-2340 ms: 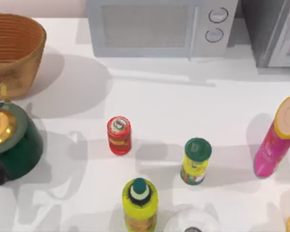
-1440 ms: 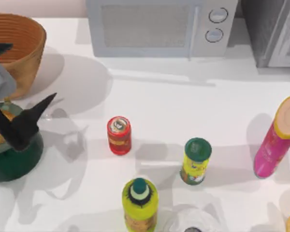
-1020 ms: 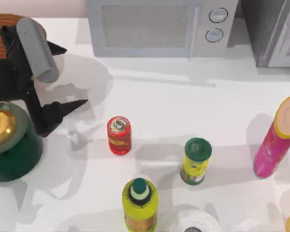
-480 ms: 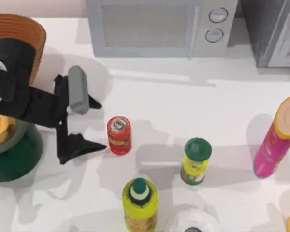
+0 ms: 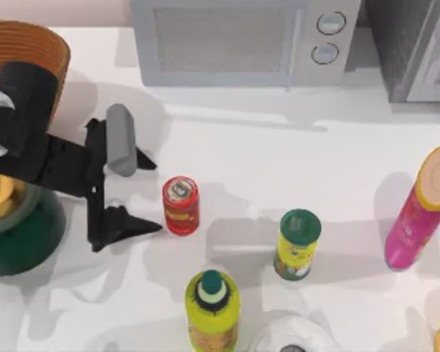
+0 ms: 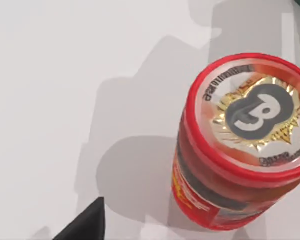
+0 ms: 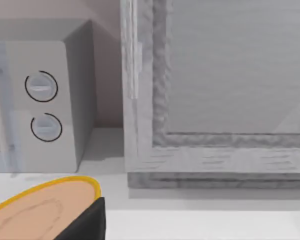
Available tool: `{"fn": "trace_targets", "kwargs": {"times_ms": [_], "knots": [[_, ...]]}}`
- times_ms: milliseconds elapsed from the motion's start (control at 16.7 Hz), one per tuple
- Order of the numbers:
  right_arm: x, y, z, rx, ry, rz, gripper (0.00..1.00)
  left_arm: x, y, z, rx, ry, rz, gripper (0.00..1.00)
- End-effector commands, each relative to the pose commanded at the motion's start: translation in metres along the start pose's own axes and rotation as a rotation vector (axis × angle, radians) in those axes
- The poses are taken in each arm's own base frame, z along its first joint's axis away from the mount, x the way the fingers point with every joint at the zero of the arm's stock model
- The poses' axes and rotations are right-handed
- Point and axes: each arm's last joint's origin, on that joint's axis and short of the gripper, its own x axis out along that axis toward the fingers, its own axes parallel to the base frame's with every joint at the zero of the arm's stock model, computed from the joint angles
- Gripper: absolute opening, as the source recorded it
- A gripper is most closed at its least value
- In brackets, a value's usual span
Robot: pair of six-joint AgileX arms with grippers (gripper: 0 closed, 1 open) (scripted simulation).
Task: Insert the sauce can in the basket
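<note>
- The sauce can stands upright on the white table, and I take it as my landmark for everything else.
- My left gripper sits just to the left of the sauce can, fingers spread wide, one fingertip up-left of the can and the other down-left of it; neither touches it.
- In my left wrist view the sauce can has a red rim around a silver-white top with a gold starburst and a dark badge bearing a large white figure (it reads like an "8" or a "B", I cannot tell which); the small print ringing the lid and the yellow lettering on the red side are too fine to read.
- The basket, orange-brown and ribbed, lies well up and to the left of the sauce can, partly behind my left arm.
- A dark green pot with a gold lid sits to the left of the can, beyond my gripper.
- A green-lidded yellow canister stands to the right of the can and a little lower; its label is unreadable.
- A yellow bottle with a dark green cap stands below the can.
- A pink tube with a tan top stands far to the right of the can.
- A microwave with two round dials stands well above the can.
- My right wrist view looks on the microwave dials and the pink tube's tan top; I cannot tell how my right gripper's fingers stand.
</note>
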Motion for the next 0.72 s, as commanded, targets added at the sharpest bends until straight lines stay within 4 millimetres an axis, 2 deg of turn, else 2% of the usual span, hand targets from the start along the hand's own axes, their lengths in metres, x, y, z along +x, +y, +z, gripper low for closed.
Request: {"fn": "trace_targets", "kwargs": {"times_ms": [180,540,720], "knots": [[0.000,0.000,0.000,0.000,0.000,0.000,1.00,0.016,0.001,0.001,0.004,-0.001,-0.005,1.00],[0.000,0.000,0.000,0.000,0.000,0.000,1.00,0.064,0.001,0.001,0.005,-0.002,-0.002,1.00],[0.000,0.000,0.000,0.000,0.000,0.000,1.00,0.070,0.000,0.001,0.003,-0.001,-0.004,1.00]]}}
